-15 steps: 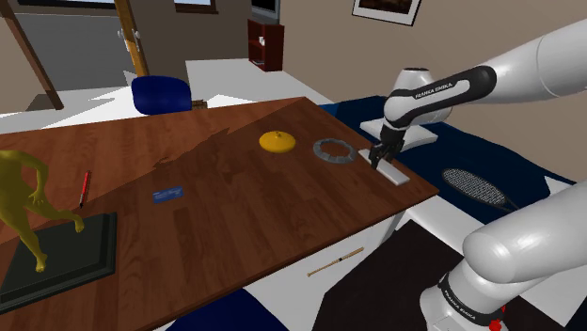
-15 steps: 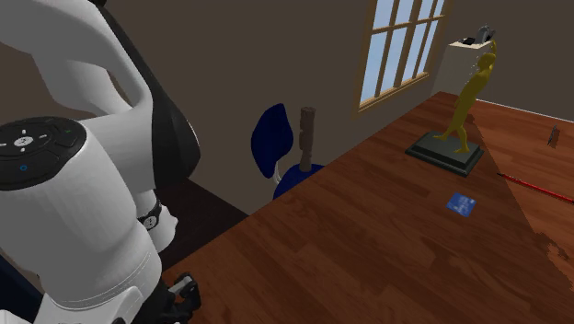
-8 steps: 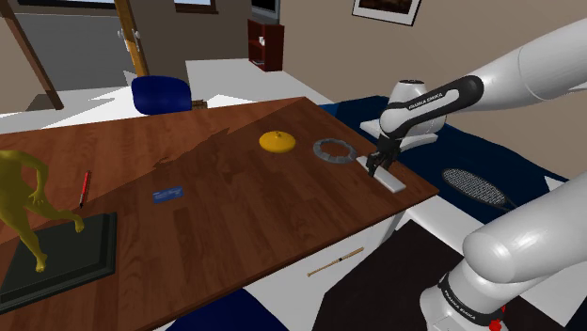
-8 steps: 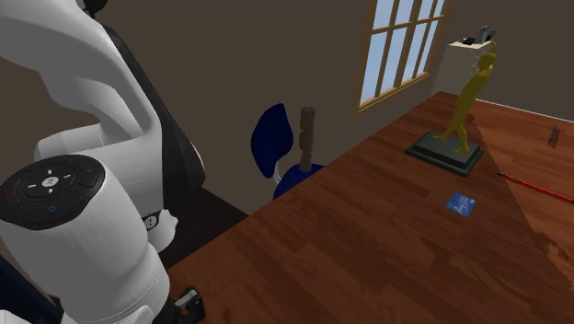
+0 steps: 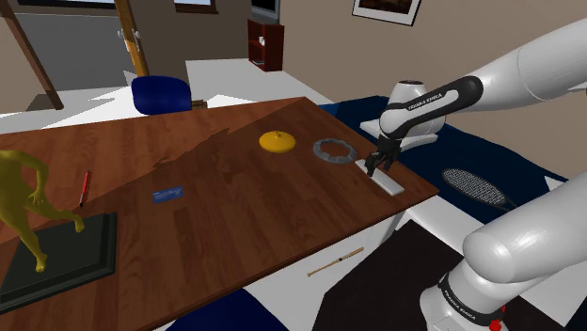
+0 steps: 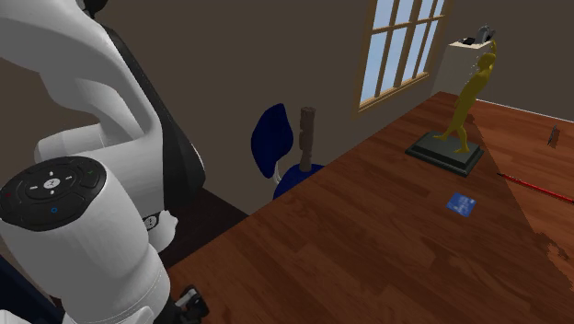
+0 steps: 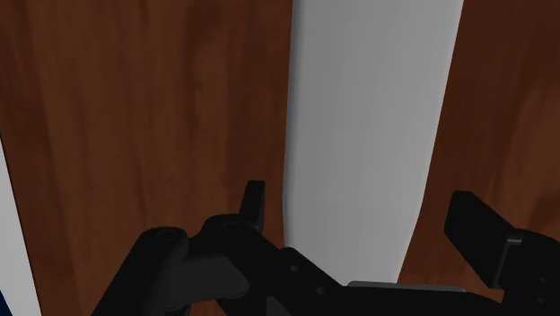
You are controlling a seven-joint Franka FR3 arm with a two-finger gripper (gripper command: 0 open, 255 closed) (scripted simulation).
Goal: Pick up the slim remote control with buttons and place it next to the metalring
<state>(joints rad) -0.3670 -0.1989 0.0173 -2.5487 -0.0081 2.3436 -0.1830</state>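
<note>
The slim remote is drawn as a plain pale grey slab and lies flat on the wooden table, just to the shoulder view's right of the grey metal ring. My black gripper hangs straight over the remote's end nearest the ring. In the wrist view the remote runs up between the fingers. My gripper is open, with a thin gap on each side of the remote, so nothing is held.
The remote lies close to the table's corner edge. A yellow disc, a blue card, a red pen and a yellow statue on a dark base stand farther along. A racket lies on the blue bed, and a stick-like handle is on the table's white front.
The gripper carried the remote slightly toward the ring and down onto the table, then its fingers opened and let the remote go.
</note>
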